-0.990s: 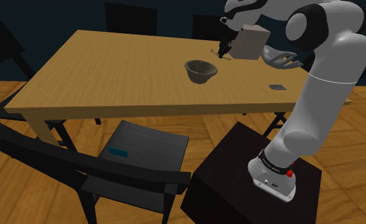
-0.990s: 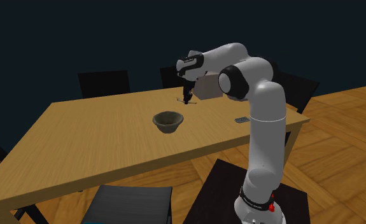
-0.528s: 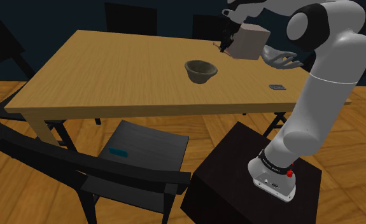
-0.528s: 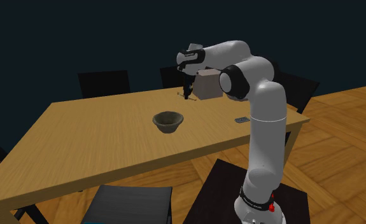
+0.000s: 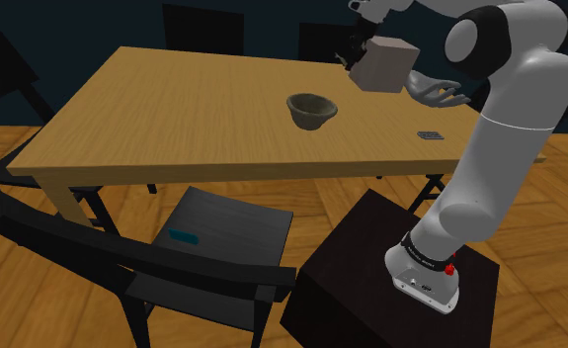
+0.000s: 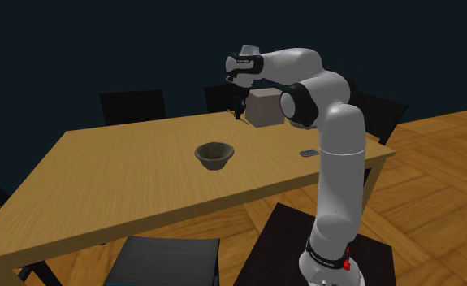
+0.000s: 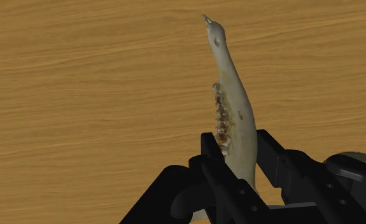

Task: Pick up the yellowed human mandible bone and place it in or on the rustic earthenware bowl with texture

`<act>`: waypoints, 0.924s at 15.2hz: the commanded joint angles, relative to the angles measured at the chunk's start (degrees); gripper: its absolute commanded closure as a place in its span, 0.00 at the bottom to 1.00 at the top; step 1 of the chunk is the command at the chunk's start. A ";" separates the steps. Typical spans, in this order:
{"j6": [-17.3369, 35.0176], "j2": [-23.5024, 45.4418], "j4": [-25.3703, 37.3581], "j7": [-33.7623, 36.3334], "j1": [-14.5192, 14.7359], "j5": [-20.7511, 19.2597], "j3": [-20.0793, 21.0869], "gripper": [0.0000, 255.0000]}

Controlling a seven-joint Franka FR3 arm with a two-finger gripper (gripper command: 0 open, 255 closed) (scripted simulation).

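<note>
Though indistinct from the shoulder, mandible [image 7: 236, 108] plain wrist-side, jaws tight around it.

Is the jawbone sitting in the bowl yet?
No, the wrist view shows the mandible clasped in the gripper over the table, while the bowl stands apart from it in the shoulder view.

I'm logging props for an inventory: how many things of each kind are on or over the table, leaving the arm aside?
Bowl: 1
Box: 1
Jawbone, clasped in the end effector: 1
Small dark flat item: 1
Grey hand-shaped object: 1
Total: 5
</note>
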 commanded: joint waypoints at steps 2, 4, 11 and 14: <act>-0.31 -2.20 -1.16 1.83 1.49 -1.56 0.21 1.00; 1.48 -6.41 -5.72 5.18 4.29 -4.48 0.98 1.00; 5.53 -18.79 -18.35 17.71 10.27 -12.87 6.50 1.00; 6.47 -22.83 -22.46 22.91 11.77 -15.21 9.52 1.00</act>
